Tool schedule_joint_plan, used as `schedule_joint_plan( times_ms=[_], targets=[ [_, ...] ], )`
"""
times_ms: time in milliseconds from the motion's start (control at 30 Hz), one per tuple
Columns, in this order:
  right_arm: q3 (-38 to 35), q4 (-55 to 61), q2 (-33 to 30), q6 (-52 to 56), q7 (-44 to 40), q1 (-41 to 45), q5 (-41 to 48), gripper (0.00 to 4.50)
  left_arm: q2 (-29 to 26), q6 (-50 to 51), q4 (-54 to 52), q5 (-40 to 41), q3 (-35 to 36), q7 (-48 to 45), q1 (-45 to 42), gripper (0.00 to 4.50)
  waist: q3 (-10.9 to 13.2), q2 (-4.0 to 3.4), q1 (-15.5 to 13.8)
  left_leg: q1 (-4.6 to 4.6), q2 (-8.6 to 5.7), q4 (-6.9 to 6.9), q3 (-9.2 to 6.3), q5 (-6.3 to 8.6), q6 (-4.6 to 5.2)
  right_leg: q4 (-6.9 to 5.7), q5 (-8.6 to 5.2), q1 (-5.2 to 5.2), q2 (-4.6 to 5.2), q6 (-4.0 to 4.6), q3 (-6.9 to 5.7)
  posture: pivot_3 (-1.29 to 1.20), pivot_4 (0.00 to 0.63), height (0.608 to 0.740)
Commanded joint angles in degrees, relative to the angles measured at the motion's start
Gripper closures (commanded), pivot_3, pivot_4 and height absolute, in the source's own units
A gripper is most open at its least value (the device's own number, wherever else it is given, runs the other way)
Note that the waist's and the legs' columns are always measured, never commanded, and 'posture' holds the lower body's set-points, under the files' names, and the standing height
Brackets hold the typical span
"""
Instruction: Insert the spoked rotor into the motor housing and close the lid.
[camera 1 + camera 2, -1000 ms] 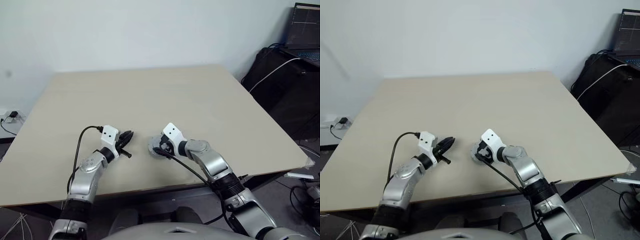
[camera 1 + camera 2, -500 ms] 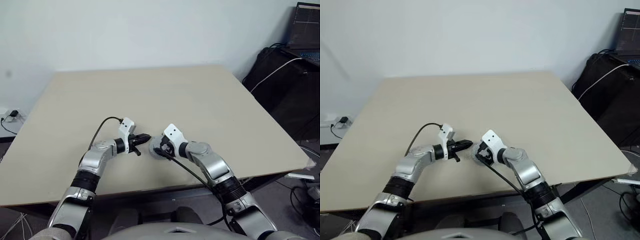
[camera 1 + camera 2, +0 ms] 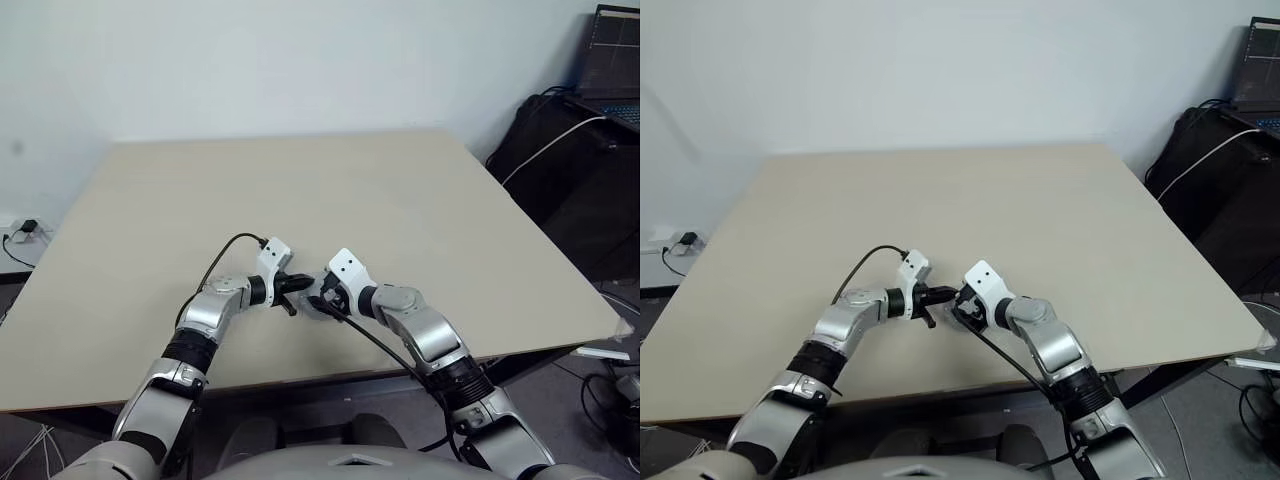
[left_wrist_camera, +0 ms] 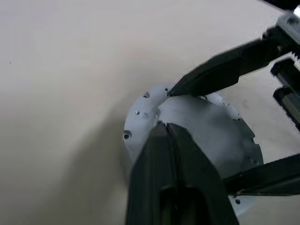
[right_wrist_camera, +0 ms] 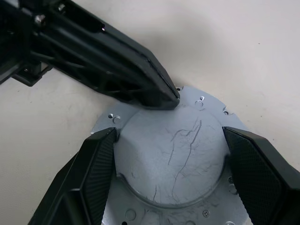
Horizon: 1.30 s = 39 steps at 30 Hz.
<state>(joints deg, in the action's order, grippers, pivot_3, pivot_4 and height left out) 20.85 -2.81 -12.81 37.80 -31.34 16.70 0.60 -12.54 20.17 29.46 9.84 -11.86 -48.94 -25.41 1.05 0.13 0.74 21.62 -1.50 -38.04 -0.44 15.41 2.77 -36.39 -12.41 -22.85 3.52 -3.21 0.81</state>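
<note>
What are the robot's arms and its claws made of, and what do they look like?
Both arms look like silver-grey metal with black joints and rounded segments. Each wrist carries a white block with small dark dots. The left gripper and right gripper have two black tapered fingers with ribbed pads. Black cables loop along both arms.

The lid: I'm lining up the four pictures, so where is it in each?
Left eye: lid at table's near middle, between both grippers.
Right eye: same place.
Left wrist: centre right.
Right wrist: centre.
Shared landmark: shut left gripper, tip at the lid's edge.
</note>
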Motion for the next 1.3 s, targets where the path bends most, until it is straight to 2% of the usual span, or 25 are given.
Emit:
schedule_joint_plan(
  times_ms=[33,567,600,667,900,1233,1300],
  targets=[
    [1.2,0.1,0.2,0.9,-0.1,-0.5,-0.3,1.22,0.1,-0.6,0.9,-1.3,-0.8,-0.7,-1.4,4.49,0.0,0.0,0.0,0.0,0.0,0.0,0.0,0.0,0.0,0.0,0.0,0.0,0.0,0.0,0.0,0.0,0.0,0.74],
    [-0.8,2.2,0.4,1.2,3.2,-1.8,-0.6,1.22,0.9,-0.5,1.3,-3.1,-1.9,-1.3,-0.8,4.49,0.0,0.01,-0.1,-0.01,0.0,-0.03,-0.04,0.0,0.0,0.0,0.01,0.04,0.01,-0.01,0.0,0.0,0.0,0.74],
    [-0.9,2.5,0.1,1.3,3.3,-2.1,-0.6,0.46,1.0,-0.5,1.3,-3.1,-1.9,-1.3,-0.8,4.5,0.0,0.01,-0.1,-0.01,0.0,-0.03,-0.05,0.0,0.0,0.01,0.01,0.04,0.01,-0.01,-0.01,0.0,0.0,0.74],
    [-1.0,3.4,-0.4,1.7,3.8,-2.7,-0.8,0.03,1.0,-0.6,1.3,-3.3,-1.9,-1.4,-0.8,4.5,0.0,0.02,-0.1,-0.01,-0.01,-0.03,-0.06,0.0,0.0,0.03,0.01,0.05,0.01,-0.01,-0.01,0.0,0.0,0.74],
    [-2.7,8.2,-1.4,3.6,5.8,-5.3,-0.3,0.03,1.2,-0.9,1.8,-3.5,-1.8,-1.6,-0.8,4.5,0.0,0.01,-0.1,-0.01,-0.01,-0.06,-0.11,0.0,0.02,0.17,0.01,0.04,0.01,0.0,-0.03,0.0,0.0,0.74],
    [-6.4,25.4,-7.0,11.2,2.8,-13.1,5.2,0.03,1.4,-1.6,2.4,-3.5,-1.8,-1.7,-0.8,4.5,0.0,0.01,-0.4,0.03,-0.03,-0.08,-0.13,0.06,0.12,0.41,0.02,0.04,0.07,-0.01,-0.05,0.0,0.0,0.74],
    [-8.9,27.0,-6.2,12.1,3.8,-14.2,6.8,0.03,1.4,-1.8,2.5,-3.5,-1.8,-1.7,-0.8,4.5,0.0,0.02,-0.5,0.03,-0.02,-0.08,-0.13,0.07,0.13,0.41,0.0,0.04,0.07,-0.04,-0.07,0.0,0.0,0.74]
  ],
)
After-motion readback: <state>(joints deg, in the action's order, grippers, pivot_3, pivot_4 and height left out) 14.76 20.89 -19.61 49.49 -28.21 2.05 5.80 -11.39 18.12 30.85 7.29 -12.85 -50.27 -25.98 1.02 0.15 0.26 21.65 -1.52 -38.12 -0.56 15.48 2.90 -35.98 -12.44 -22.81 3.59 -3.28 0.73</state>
